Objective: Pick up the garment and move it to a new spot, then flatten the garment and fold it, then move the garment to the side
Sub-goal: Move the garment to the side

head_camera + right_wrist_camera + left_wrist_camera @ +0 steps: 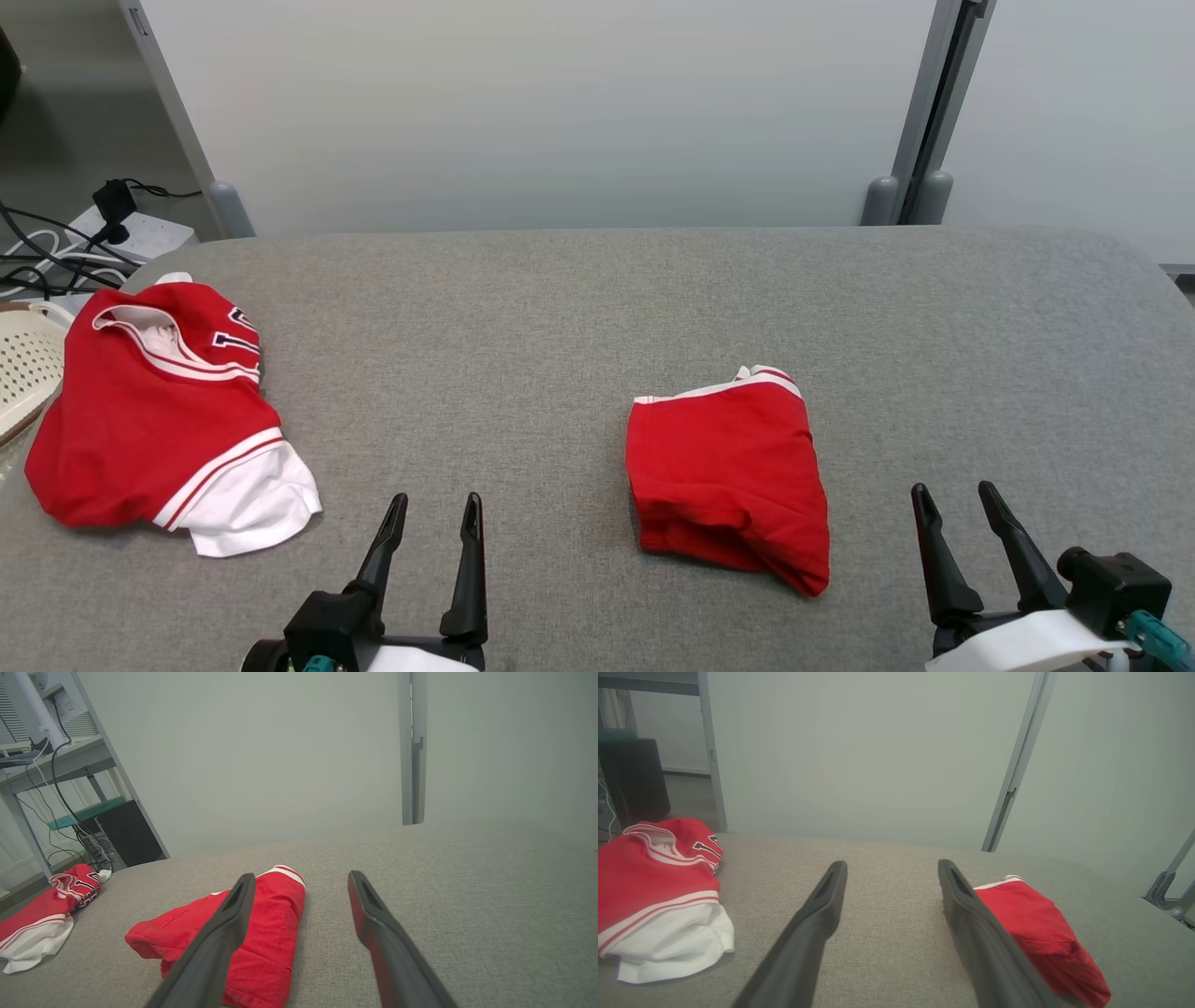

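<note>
A red garment [730, 476] with white trim lies folded into a compact bundle on the grey cloth table [597, 308], right of centre. The left wrist view has it [1038, 933] just right of my fingers, and the right wrist view has it [261, 938] partly behind my left finger. A second red and white jersey [154, 415] with dark lettering lies crumpled at the table's left edge. My left gripper [437, 502] stands open near the front edge, between the two garments, holding nothing. My right gripper [952, 490] is open too, to the right of the folded garment and apart from it.
A cream perforated basket [28, 369] pokes in at the far left beside the jersey. A power strip with cables [112, 233] lies on the floor beyond the table's left corner. Pale wall panels with a grey post [924, 121] rise behind the table.
</note>
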Robot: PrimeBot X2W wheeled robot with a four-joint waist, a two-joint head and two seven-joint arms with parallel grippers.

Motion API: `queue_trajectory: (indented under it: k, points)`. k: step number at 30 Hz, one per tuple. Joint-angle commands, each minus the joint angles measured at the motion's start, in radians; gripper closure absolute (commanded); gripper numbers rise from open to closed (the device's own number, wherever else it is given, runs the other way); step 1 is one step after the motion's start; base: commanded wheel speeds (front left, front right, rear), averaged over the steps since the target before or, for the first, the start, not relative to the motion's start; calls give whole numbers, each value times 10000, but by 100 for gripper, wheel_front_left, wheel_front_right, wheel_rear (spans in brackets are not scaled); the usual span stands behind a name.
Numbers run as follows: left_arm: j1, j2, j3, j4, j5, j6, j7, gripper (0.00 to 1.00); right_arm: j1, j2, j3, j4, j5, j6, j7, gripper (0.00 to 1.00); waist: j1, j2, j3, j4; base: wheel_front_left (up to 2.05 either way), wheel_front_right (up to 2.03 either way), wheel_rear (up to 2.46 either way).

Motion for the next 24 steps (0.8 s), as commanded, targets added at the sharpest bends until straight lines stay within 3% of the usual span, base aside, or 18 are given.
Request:
queue_trajectory:
  k: [1,11,24]
  points:
    - [-333,6,349,-198,67,-55,-59,0,-202,-70,224,-256,-74,2,-133,0,0,-1,-1,15,0,0,0]
    - [-379,6,316,-198,81,-67,-59,0,-463,-36,314,183,390,2,-133,0,0,-1,81,136,0,0,0]
    - [-632,6,33,-162,55,-168,-59,0,-3287,-465,2075,3790,2626,2,-133,0,0,-1,534,591,0,0,0]
